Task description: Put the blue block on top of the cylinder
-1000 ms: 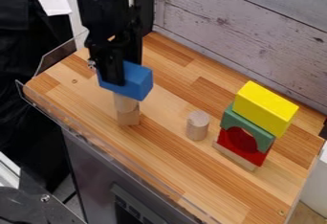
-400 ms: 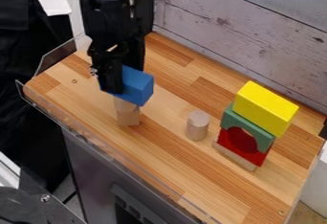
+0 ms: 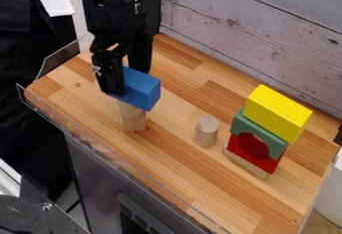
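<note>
The black gripper [image 3: 127, 80] is at the upper left of the table, open, with its fingers apart on either side of the blue block [image 3: 141, 91]. Under the block is a pale wooden cylinder [image 3: 129, 109], its upper part hidden by the block; the block looks level and seems to rest on it. This cylinder stands on a small wooden cube [image 3: 134, 122]. The far finger is partly hidden behind the block.
Another wooden cylinder [image 3: 206, 131] stands alone mid-table. To its right is a stack with a yellow block [image 3: 277, 113] over green and red arches. A plank wall [image 3: 267, 33] runs behind the wooden table [image 3: 180, 173], and a clear guard edges its left side.
Over the last second the blue block came down slightly onto the cylinder and then stayed put. The gripper lowered with it, and its fingers have since spread apart.
</note>
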You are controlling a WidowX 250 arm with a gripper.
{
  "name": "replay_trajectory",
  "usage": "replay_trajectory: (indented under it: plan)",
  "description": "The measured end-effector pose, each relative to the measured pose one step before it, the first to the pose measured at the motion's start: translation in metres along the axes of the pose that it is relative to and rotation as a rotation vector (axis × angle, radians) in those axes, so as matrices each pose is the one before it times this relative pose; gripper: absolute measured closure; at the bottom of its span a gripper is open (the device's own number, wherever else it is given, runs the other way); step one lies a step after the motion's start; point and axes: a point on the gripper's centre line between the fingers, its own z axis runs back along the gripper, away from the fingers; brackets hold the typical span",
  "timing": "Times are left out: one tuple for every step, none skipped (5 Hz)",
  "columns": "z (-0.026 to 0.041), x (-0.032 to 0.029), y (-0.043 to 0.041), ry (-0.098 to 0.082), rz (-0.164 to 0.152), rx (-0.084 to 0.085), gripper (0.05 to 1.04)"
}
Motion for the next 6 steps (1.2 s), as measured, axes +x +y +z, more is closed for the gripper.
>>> replay_trajectory:
  plan:
    - [0.01318,0.00387,-0.00656,-0.0222,0.0175,-0.0097,0.083]
    - [0.04111,0.00233,-0.01913,-0.0665,-0.0134,-0.0381,0.083]
    - [0.00969,-0.01856,-0.01711,-0.0288,-0.0922,0.0049,0.083]
    - [-0.01002,-0.02269,-0.01200,-0.0048,-0.0858,-0.0009,0.083]
    - [-0.00686,-0.01117,-0.00416,0.0053,-0.0143,-0.0153,0.083]
    - [-0.01823,-0.01408,0.00218,0.0097,0.0062,0.0110,0.083]
